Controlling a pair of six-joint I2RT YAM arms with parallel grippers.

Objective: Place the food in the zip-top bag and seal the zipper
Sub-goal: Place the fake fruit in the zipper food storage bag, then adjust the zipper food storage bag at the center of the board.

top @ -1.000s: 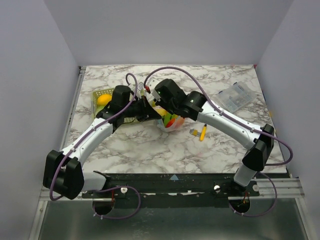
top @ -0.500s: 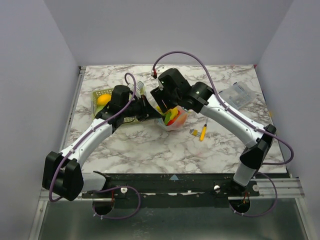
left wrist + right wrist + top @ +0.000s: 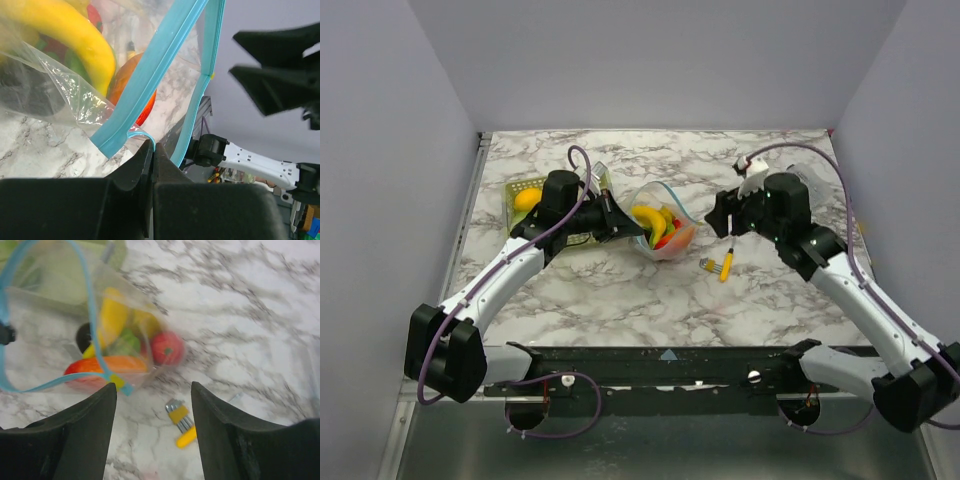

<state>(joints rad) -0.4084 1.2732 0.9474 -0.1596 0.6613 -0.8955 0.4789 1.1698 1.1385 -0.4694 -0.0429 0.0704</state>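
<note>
Left gripper (image 3: 152,155) is pinching tight on the zipper (image 3: 150,80) of the zip-top bag (image 3: 60,305) sitting mid-table (image 3: 620,300) with the food (image 3: 167,347) inside, while the right gripper (image 3: 150,390) is hovering beside it, spread wide and holding nothing.

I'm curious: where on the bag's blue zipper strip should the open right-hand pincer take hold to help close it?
Probably the zipper corner nearest the right pincer, where both blue sides meet, approached from the right. The left pincer pinches the opposite end and the mouth gapes in a loop, so pulling this corner should draw it flat.
</note>
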